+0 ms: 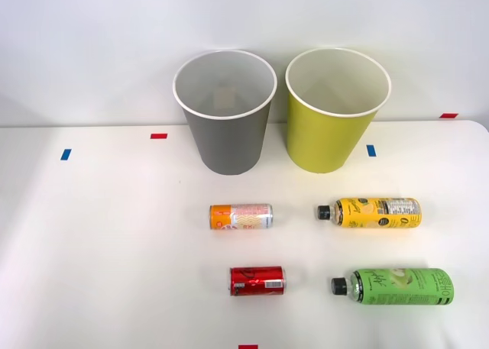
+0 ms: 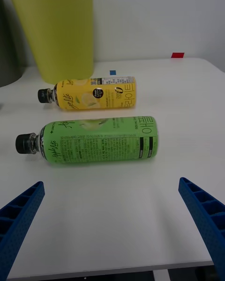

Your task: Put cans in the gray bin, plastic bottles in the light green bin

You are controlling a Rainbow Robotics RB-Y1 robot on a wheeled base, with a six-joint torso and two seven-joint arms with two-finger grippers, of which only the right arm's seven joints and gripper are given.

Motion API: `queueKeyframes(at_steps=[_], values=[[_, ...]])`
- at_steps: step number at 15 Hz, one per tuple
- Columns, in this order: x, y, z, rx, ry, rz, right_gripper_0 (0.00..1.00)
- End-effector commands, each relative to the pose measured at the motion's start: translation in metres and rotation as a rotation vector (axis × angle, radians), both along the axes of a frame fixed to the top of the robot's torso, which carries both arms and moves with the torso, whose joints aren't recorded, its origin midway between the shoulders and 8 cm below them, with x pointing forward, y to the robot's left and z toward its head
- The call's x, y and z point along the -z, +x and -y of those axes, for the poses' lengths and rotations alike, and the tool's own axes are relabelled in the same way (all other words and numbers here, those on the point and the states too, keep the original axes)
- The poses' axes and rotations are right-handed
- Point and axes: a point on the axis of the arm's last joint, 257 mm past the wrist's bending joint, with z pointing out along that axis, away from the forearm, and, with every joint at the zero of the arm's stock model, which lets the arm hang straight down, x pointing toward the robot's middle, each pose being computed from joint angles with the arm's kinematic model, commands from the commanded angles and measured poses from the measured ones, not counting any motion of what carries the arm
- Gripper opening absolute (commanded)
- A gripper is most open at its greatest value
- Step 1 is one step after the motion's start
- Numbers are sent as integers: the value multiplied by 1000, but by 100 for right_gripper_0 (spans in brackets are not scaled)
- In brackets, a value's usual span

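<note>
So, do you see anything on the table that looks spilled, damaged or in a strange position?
Nothing stands out. The gray bin and light green bin stand upright, and the two cans and two plastic bottles lie on their sides, capped, with no spill visible.

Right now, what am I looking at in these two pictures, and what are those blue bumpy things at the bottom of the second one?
These come from a robot that sorts rubbish. One camera sits high up and looks down at a white table. On it stand a gray bin and a yellow-green bin. In front of them lie an orange and silver can, a red can, a yellow bottle and a green bottle, all on their sides. The other camera rides on the robot's right arm. The blue bumpy things are the two fingers of its grabbing tool. They are spread wide open, holding nothing, with the green bottle lying just ahead of them.
</note>
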Motion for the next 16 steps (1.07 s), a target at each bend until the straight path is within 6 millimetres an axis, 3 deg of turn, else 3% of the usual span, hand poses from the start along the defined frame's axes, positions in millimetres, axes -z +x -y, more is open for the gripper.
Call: queueKeyframes(at_steps=[1, 6, 13, 16], values=[[-2, 5, 3, -46, -49, -49, 100], [-8, 12, 8, -61, -48, -139, 100], [-45, 42, -15, -130, -31, -297, 100], [-48, 46, -16, -178, -73, -380, 100]])
